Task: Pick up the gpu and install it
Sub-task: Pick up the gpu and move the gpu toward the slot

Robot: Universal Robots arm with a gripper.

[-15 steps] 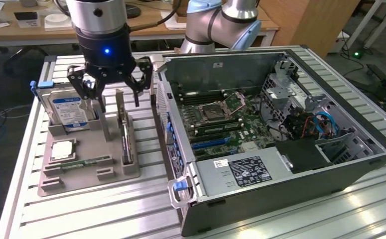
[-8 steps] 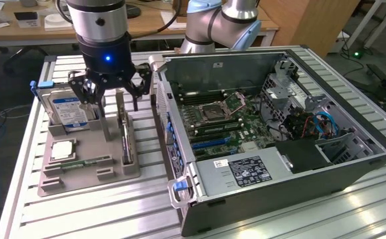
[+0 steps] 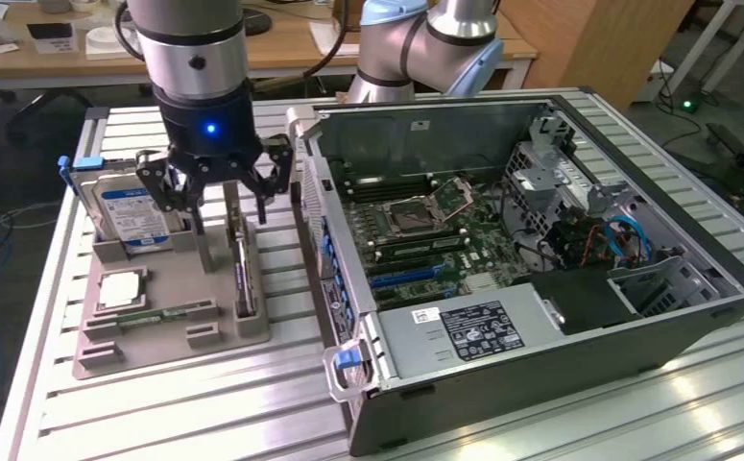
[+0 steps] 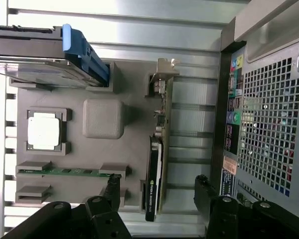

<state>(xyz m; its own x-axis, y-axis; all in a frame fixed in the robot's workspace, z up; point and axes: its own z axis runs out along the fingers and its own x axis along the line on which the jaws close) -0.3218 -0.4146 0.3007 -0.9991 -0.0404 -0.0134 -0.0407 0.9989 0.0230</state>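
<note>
The claw [image 3: 225, 206] hangs over the grey holder tray [image 3: 154, 341] on the slatted metal desk [image 3: 192, 413], with its fingers spread wide and nothing held. The graphics card [image 3: 241, 264] stands on its long edge in a slot along the tray's side at the exterior view's right, the side nearest the open computer case [image 3: 654, 317]. In the wrist view the card [image 4: 157, 159] runs between the two black fingers [image 4: 109, 191], with a clear gap on each side, so the claw [image 4: 157, 194] straddles it without touching.

Further to the exterior view's left, a hard drive [image 3: 134, 216] with a blue label stands upright at the tray's far end. A square processor chip [image 3: 118, 288] lies flat nearer the camera. A narrow green memory stick [image 3: 167, 312] sits in its slot just beside the chip.
</note>
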